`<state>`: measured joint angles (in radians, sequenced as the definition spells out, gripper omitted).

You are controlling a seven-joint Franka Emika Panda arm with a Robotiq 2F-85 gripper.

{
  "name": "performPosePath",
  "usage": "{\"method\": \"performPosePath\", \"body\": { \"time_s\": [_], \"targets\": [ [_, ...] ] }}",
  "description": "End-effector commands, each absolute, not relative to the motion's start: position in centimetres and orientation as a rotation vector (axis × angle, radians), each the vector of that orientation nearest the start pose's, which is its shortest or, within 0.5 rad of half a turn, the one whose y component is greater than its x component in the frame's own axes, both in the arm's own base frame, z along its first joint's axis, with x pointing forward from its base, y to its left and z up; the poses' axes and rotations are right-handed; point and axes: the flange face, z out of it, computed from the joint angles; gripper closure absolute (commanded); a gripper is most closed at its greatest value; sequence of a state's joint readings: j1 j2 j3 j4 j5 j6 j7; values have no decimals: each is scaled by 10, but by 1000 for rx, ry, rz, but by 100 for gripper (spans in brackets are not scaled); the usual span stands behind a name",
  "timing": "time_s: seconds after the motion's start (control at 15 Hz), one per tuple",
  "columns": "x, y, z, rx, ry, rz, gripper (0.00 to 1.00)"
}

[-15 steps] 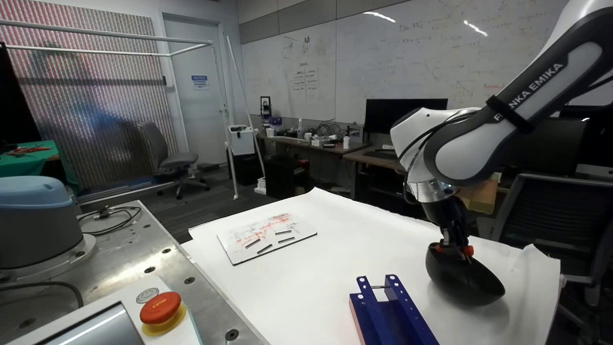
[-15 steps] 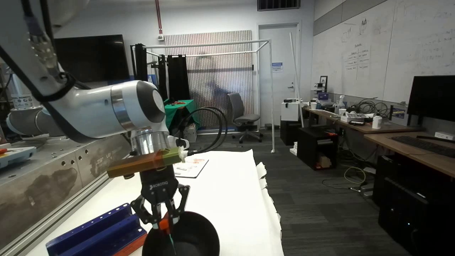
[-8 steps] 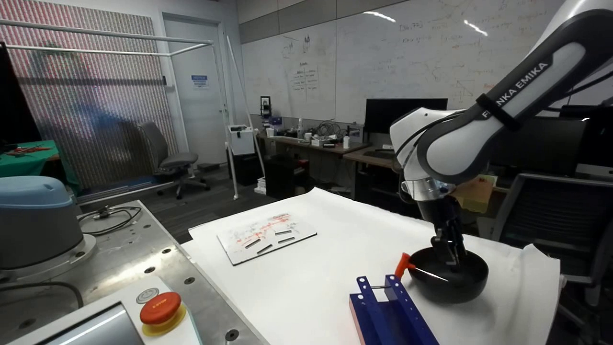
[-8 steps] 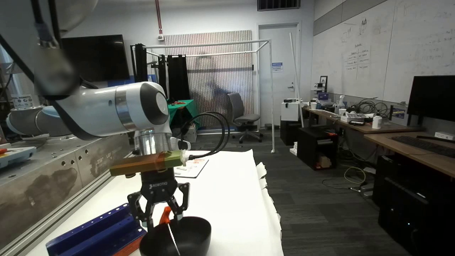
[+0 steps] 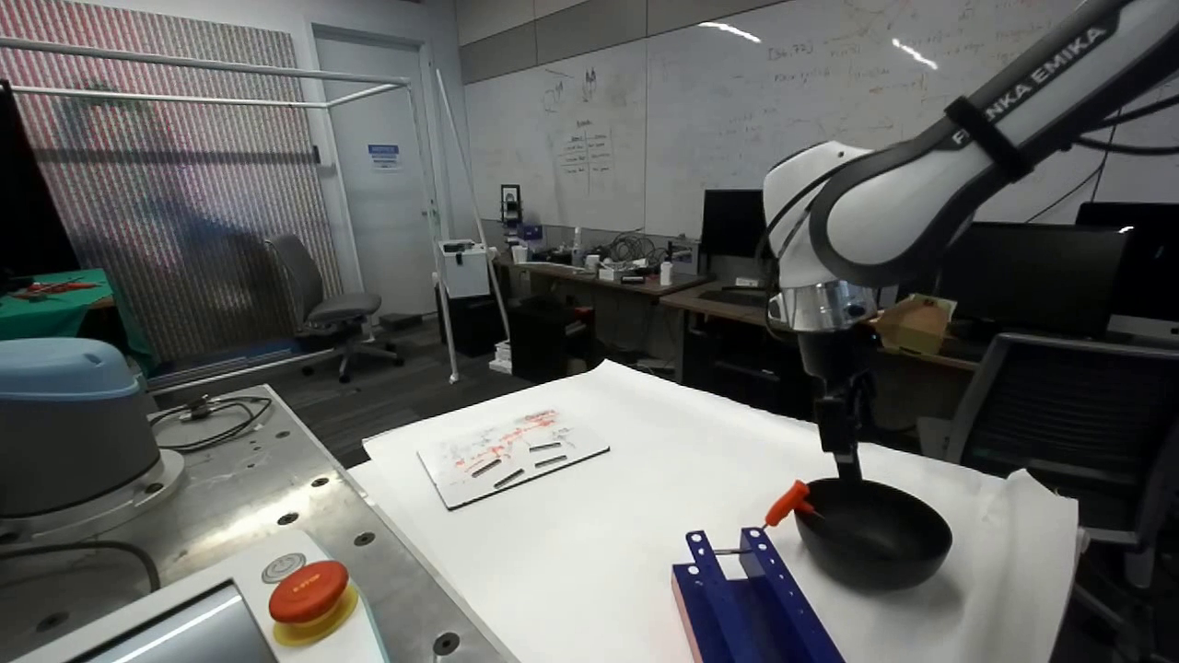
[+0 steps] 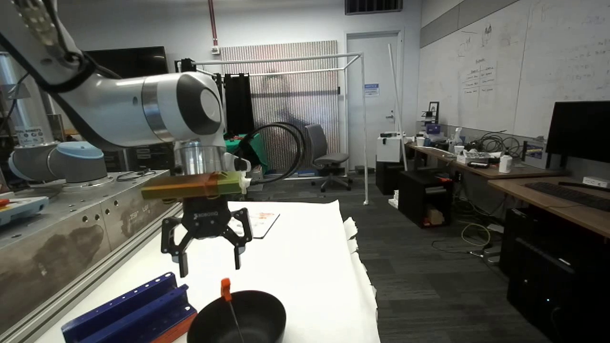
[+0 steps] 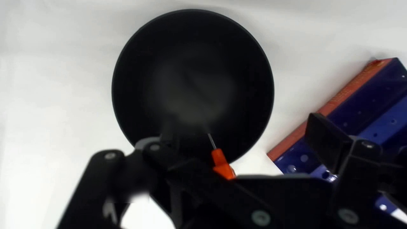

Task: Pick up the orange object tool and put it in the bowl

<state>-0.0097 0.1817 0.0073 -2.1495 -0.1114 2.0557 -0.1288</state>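
The orange object tool leans over the rim of the black bowl [image 5: 875, 548], its orange handle [image 5: 787, 504] outside or at the edge and its thin metal shaft [image 6: 234, 314] reaching down inside. Above the bowl and tool, my gripper [image 6: 210, 270] stands open, with its fingers spread wide and nothing between them. In the wrist view the bowl [image 7: 190, 57] fills the upper middle. Part of the orange handle [image 7: 222, 163] there is hidden behind the gripper's dark linkage.
A blue slotted rack [image 5: 760, 608] with a red-orange side lies close beside the bowl. Farther along the white-covered table is a small whiteboard [image 5: 511, 456] with marks. A metal bench [image 5: 304, 479] borders the table, bearing a red stop button [image 5: 309, 591].
A second ago the gripper was shut on the orange handle and the bowl was tipped. The jaws have opened, the tool rests on the rim, the bowl has settled, and the arm has risen.
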Motion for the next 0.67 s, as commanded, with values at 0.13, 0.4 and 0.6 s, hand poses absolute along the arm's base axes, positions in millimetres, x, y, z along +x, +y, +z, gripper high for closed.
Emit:
{"method": "performPosePath", "body": {
  "time_s": [0.13, 0.4, 0.6],
  "targets": [
    [501, 14, 369, -3028, -475, 209, 0],
    [506, 16, 373, -3028, -456, 214, 0],
    [501, 17, 374, -3026, -464, 211, 0]
  ]
}}
